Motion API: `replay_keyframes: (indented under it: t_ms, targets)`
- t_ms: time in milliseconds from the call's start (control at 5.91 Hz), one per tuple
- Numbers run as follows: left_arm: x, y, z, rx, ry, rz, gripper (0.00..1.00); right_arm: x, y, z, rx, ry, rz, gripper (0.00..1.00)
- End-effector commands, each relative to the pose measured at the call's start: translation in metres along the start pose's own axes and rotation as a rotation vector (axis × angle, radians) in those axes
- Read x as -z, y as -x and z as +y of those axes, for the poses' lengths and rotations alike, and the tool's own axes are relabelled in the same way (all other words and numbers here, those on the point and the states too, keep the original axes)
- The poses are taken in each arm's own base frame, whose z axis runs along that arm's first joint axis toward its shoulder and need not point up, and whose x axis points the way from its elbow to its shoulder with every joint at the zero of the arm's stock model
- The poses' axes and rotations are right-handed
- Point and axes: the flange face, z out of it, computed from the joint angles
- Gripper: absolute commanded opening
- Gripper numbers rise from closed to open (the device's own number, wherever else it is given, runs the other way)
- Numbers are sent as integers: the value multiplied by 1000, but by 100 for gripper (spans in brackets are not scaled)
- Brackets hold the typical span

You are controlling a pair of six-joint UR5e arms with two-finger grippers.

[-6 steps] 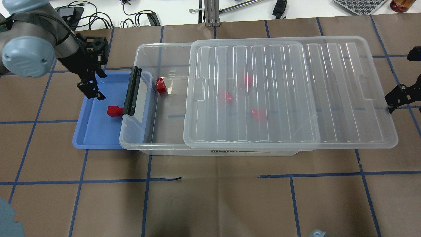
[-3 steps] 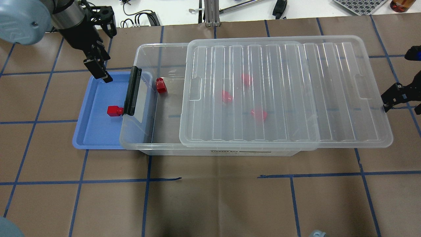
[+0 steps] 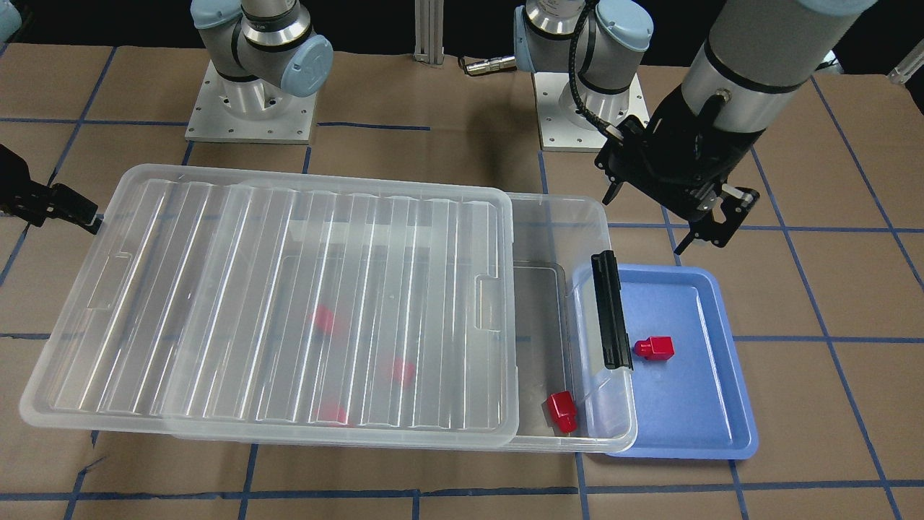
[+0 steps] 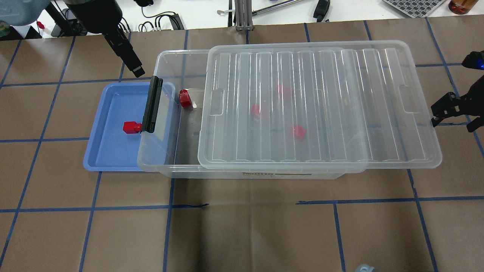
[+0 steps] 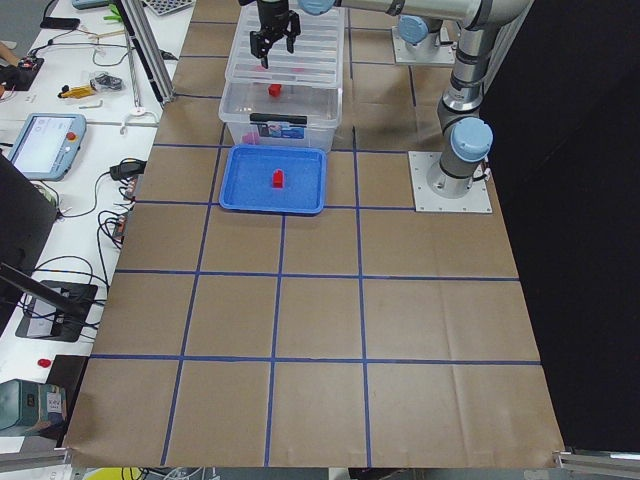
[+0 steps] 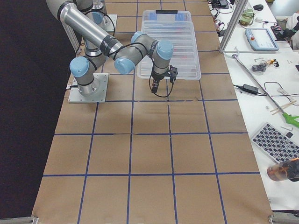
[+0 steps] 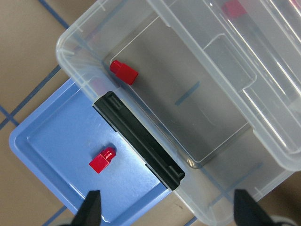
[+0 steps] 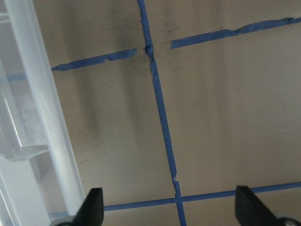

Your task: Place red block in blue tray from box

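One red block lies in the blue tray, close to the box's black latch; it also shows in the left wrist view. A second red block lies in the uncovered left end of the clear box. Three more red blocks show blurred under the ribbed lid. My left gripper is open and empty, raised beyond the tray's far corner. My right gripper is open at the lid's right edge.
The blue tray is partly tucked under the box's latch end. The lid overhangs the box's right end. Cables, a checkered board and tools lie on the white bench beyond the table's far edge. Brown paper with blue tape lines covers the table.
My left gripper has lifted out of the tray and moved toward the far edge. The lid has slid left over the box, and my right gripper has moved left with its edge.
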Motion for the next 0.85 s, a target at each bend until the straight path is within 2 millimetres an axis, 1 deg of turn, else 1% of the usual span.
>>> replay_keyframes:
  t_ms: [0,169,338,508,677]
  targets:
    - [16,-2,6,323,-55,-37,98,0,24,17,-34,-7,4,100]
    - [14,-4,8,424,-49,-36,98,0,32,17,-44,-5,4,100]
    - [12,-8,14,638,-52,-30,98,-2,39,17,-65,5,-41,100]
    - [13,-14,22,675,-49,-31,98,1,43,20,-86,1,-52,100]
    - [9,-14,28,675,-42,-30,98,0,54,22,-90,9,-50,100]
